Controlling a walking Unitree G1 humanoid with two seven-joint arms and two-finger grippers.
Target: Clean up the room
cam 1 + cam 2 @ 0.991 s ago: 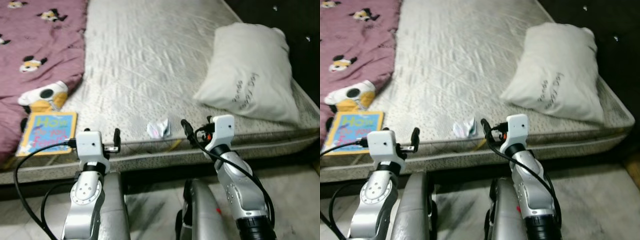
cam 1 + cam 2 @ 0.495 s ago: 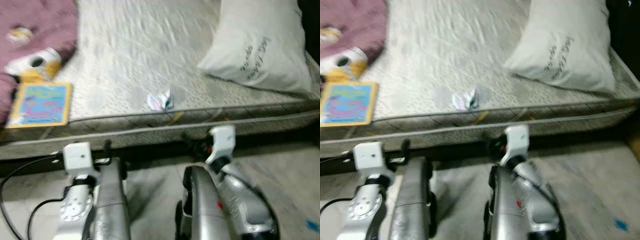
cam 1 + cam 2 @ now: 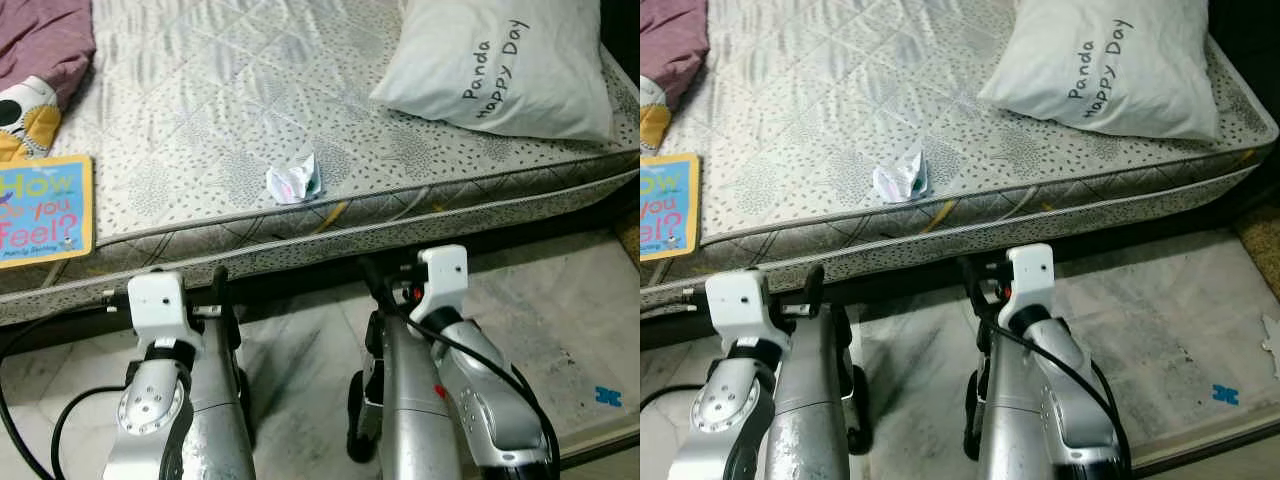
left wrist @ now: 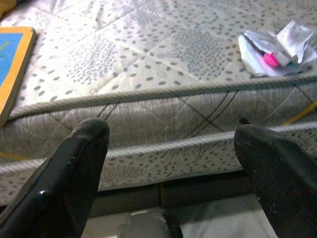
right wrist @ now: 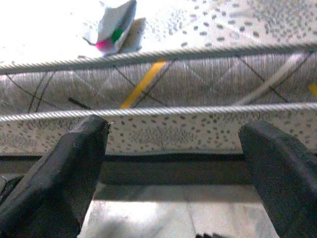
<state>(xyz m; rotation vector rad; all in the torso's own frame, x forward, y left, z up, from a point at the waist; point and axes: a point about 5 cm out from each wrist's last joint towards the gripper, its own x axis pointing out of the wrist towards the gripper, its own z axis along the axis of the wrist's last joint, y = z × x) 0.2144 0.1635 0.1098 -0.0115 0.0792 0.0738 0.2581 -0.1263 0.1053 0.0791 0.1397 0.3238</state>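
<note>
The crumpled wrapper (image 3: 293, 182), white w/ a bit of pink and green, sits on the mattress (image 3: 220, 110) right by the front edge, approx 12 o'clock from the robot and a touch toward 11. That's the obvious bit of rubbish to clear, I'd say. Book (image 3: 42, 208) lies at abt 10 o'clock, also near the edge, w/ a printed blanket (image 3: 24, 112) just behind it; pillow (image 3: 500, 60) marked "Panda Happy Day" up at 1–2 o'clock. Both arms are held in front of the bed, over the tiled floor (image 3: 560, 320). Left tool (image 4: 173, 163): fingers spread wide apart, nothing in them. Right tool (image 5: 173, 168): same, apart and empty, w/ the wrapper ahead of it past the piped mattress seam. Risks as I see it: both tools are only a little above mattress level, so a reach fwd that dips too soon would ram the bed side, not the wrapper — arm needs to clear the edge first. Wrapper is light and sits at the lip; a clumsy nudge could flick it onto the floor or under the bed. Soft mattress gives, so fingers pressing down may pinch fabric instead of the paper.
</note>
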